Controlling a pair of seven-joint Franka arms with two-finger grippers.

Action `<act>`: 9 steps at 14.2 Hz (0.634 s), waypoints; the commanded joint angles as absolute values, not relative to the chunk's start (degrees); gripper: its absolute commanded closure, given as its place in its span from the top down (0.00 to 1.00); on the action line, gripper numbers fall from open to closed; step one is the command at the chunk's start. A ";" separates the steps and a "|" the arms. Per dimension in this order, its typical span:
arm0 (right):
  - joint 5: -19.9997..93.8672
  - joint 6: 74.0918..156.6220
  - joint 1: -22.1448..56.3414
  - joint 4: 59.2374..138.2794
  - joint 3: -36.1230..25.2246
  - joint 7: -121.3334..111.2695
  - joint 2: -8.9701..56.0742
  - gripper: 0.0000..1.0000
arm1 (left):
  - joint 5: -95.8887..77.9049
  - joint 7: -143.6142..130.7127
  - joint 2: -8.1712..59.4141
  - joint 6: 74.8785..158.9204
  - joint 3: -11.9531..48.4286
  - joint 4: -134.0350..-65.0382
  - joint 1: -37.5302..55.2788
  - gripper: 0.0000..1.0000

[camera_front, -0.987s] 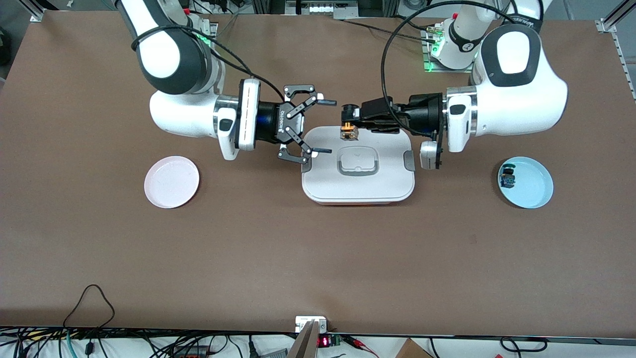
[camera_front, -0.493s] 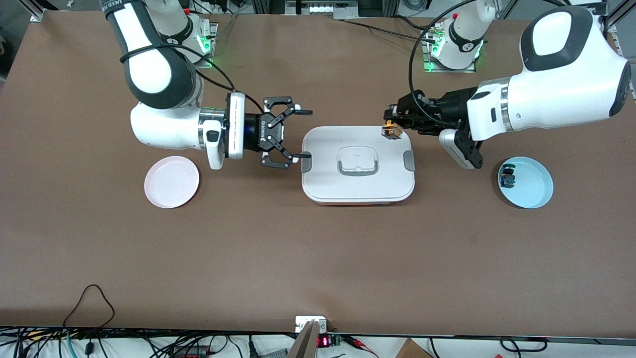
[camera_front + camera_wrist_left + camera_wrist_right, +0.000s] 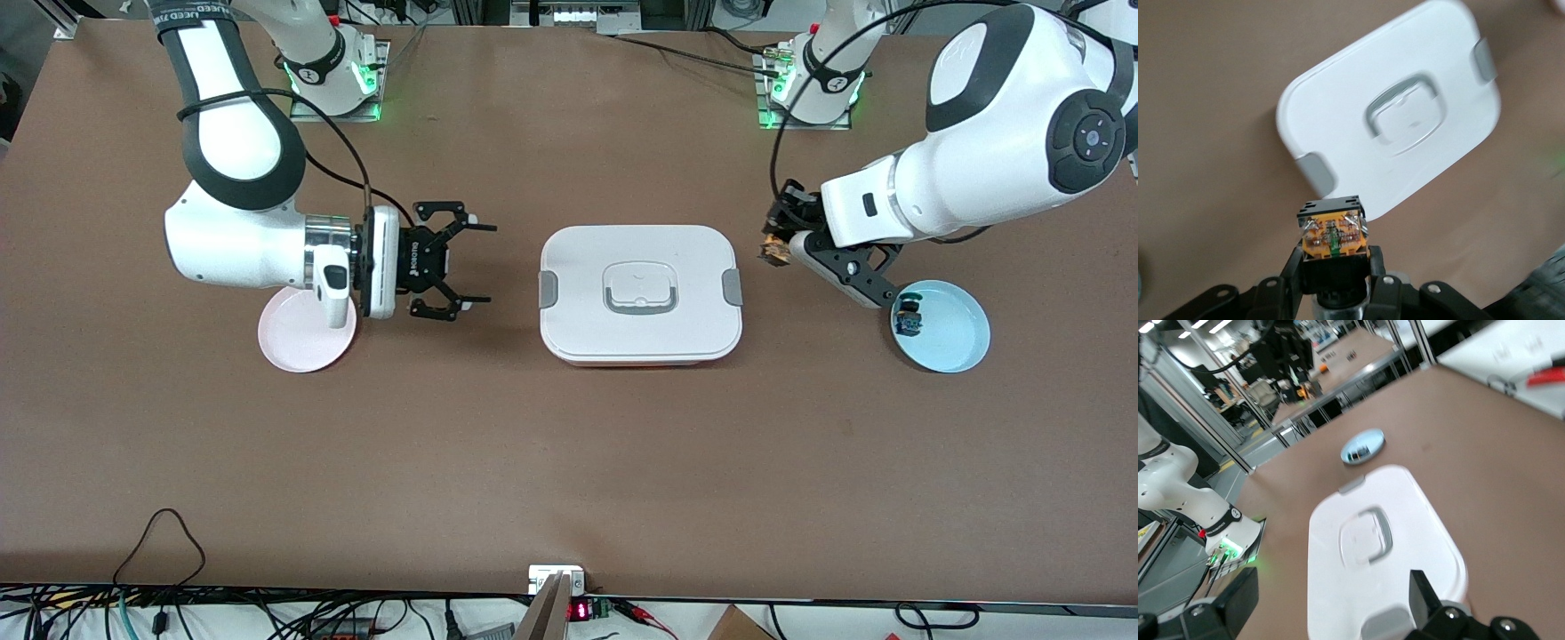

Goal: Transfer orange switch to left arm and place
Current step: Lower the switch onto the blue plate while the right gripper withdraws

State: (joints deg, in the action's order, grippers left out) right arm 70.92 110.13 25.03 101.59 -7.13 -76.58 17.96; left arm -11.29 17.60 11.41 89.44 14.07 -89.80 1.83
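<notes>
Left gripper (image 3: 775, 242): in the air over bare table between the box and the blue plate, fingers clamped on the orange switch.
Orange switch (image 3: 776, 252): held off the table by the left gripper, just beside the box end that faces the left arm, not over the lid; in the left wrist view (image 3: 1333, 231) seen end-on, orange-brown base with small metal contacts turned to the camera, black body between the fingers.
Right gripper (image 3: 473, 263): in the air over bare table between the pink plate and the box, pointing toward the box, fingers wide apart, holding nothing.
Box (image 3: 640, 342): white, lid on, in the middle of the table, grey clip on each short end, grey-edged handle recess in the lid centre; touched by neither gripper.
Pink plate (image 3: 293, 347): toward the right arm's end of the table, partly under the right arm's wrist.
Blue plate (image 3: 956, 342): toward the left arm's end of the table, well apart from the box.
Second small switch (image 3: 908, 318): with blue-green parts, lying in the blue plate near its rim.
</notes>
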 commanded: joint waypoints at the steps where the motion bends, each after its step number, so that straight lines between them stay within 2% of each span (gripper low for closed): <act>1: 63.31 108.90 24.09 102.57 -7.73 -62.20 16.52 1.00 | -4.06 27.66 13.70 88.07 14.06 -89.65 0.27 0.13; 5: 49.51 106.00 22.76 102.04 -9.84 -41.71 16.44 1.00 | 7.45 37.42 15.73 88.33 14.06 -89.82 -0.52 0.13; 9: 28.51 101.71 22.94 97.65 -10.28 -16.06 16.44 1.00 | 18.60 45.33 18.45 89.55 14.06 -91.76 -4.39 0.12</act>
